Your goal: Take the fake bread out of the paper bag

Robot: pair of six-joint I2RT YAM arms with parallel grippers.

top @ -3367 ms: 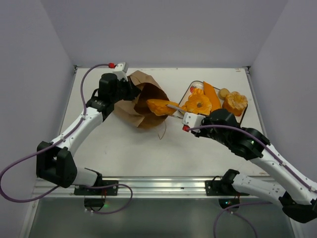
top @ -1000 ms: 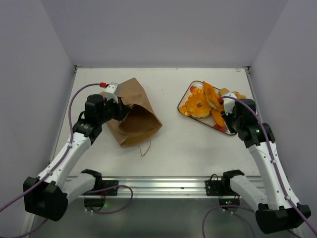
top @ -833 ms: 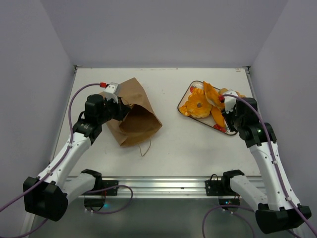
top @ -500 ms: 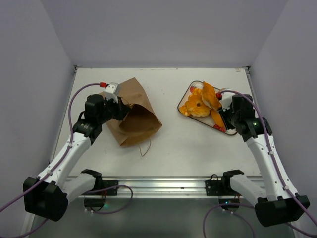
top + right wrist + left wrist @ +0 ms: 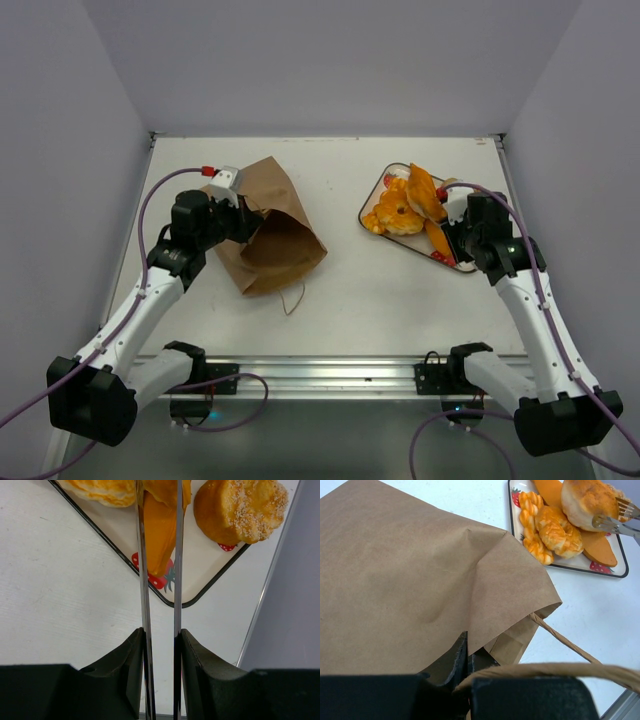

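The left jaws pinched the rim of the paper bag (image 5: pixel 272 225) on the counter (image 5: pixel 350 290). The right jaws clamped metal tongs (image 5: pixel 612 526), tips against fake bread (image 5: pixel 587 500) on the tray (image 5: pixel 200 575).

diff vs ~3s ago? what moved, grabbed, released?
Right claw, shut on the tongs, carried a bread piece from the mouth of the paper bag rightward over the tray; the tongs still grip it. Left claw pulled the bag left and nearer, still clamped on its edge. Tray stayed put.
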